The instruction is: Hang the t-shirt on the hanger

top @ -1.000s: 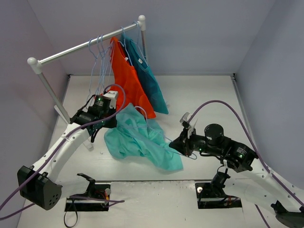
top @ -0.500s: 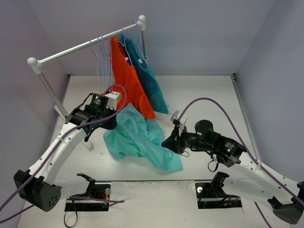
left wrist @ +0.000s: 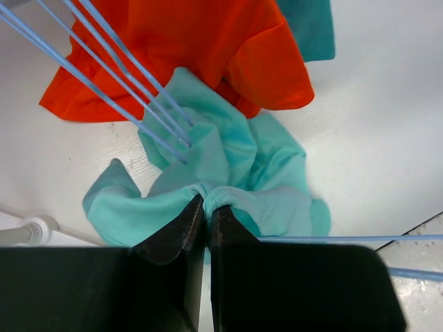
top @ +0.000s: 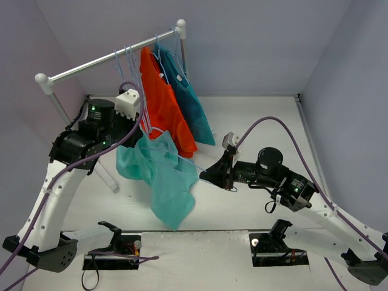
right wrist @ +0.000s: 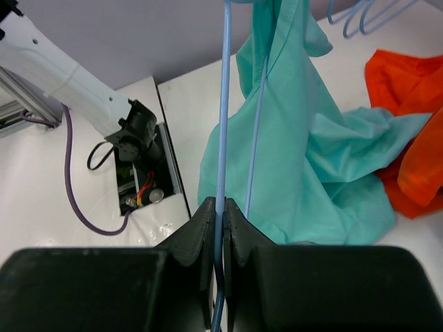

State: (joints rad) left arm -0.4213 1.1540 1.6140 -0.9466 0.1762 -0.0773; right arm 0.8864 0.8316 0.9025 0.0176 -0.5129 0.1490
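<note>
The mint t-shirt (top: pixel 165 182) hangs in the air below my raised left gripper (top: pixel 140 140), its lower end dangling just above the table. In the left wrist view that gripper (left wrist: pixel 206 202) is shut on a bunched fold of the t-shirt (left wrist: pixel 235 159). My right gripper (top: pixel 204 174) sits just right of the shirt. The right wrist view shows it (right wrist: pixel 221 207) shut on the thin pale blue wire of the hanger (right wrist: pixel 223 104). The wire runs up into the t-shirt (right wrist: pixel 297 159), and the far part of the hanger is hidden by the cloth.
A clothes rack (top: pixel 109 57) crosses the back left, holding spare hangers (top: pixel 124 66), an orange-red shirt (top: pixel 160 103) and a darker teal shirt (top: pixel 188 97). Its near post (top: pixel 60 112) stands behind the left arm. Two arm mounts (top: pixel 115 251) sit at the front edge.
My left arm has risen and swung back left, lifting the t-shirt off the table so that it hangs. My right gripper has moved left and up with the hanger.
</note>
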